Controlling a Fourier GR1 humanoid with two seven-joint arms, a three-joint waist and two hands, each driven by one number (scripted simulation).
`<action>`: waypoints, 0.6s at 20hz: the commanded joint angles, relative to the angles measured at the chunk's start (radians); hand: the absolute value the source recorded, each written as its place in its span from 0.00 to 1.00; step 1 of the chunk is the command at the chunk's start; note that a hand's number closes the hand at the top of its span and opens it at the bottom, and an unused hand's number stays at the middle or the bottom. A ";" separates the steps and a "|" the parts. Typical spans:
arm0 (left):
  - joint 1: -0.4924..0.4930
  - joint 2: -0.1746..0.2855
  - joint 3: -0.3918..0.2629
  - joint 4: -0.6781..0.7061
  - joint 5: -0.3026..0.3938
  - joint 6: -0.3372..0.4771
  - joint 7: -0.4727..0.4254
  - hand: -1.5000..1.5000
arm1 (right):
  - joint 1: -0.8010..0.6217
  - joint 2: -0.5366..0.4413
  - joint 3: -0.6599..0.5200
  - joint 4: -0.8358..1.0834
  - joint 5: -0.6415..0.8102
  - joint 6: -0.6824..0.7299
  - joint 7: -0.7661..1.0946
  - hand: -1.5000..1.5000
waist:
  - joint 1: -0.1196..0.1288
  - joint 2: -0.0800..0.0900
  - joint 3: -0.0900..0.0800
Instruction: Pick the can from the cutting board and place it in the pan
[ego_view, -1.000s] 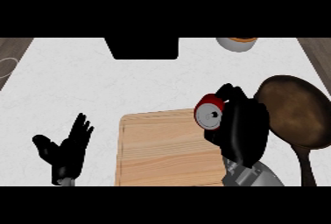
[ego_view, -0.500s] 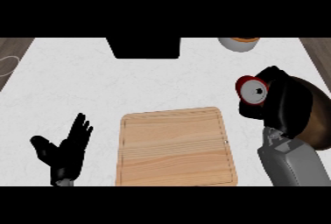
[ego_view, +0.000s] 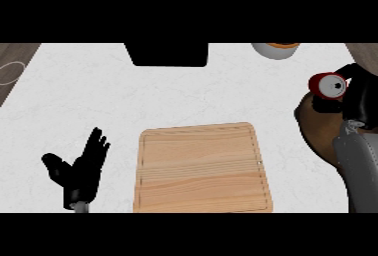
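Red can (ego_view: 327, 84), clamped in the right hand (ego_view: 360, 97), has left the wooden cutting board (ego_view: 201, 169) and now hangs over the brown pan's (ego_view: 310, 125) far edge; release seems next. Left hand (ego_view: 80, 167) rests open.

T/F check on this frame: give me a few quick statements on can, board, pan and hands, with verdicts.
1. The can lies on the cutting board. False: nothing lies on the board; the can is held up near the pan.
2. The right hand is curled round the can. True.
3. The left hand grips the board's edge. False: it rests open at lower left, apart from the board.
4. The pan sits right of the board, at the view's right edge. True.
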 joint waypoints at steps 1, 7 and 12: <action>-0.044 -0.012 0.002 0.039 0.005 -0.004 0.018 0.50 | -0.080 -0.073 -0.125 0.271 -0.143 -0.093 -0.206 1.00 | 0.009 0.007 0.000; -0.052 -0.005 0.001 0.012 -0.012 0.003 0.014 0.50 | -0.137 -0.153 -0.164 0.586 -0.023 -0.234 -0.216 1.00 | 0.031 0.016 0.000; 0.007 -0.012 -0.026 -0.023 -0.007 -0.019 0.019 0.50 | -0.205 -0.193 -0.233 0.809 -0.182 -0.076 -0.436 0.00 | 0.045 0.016 0.003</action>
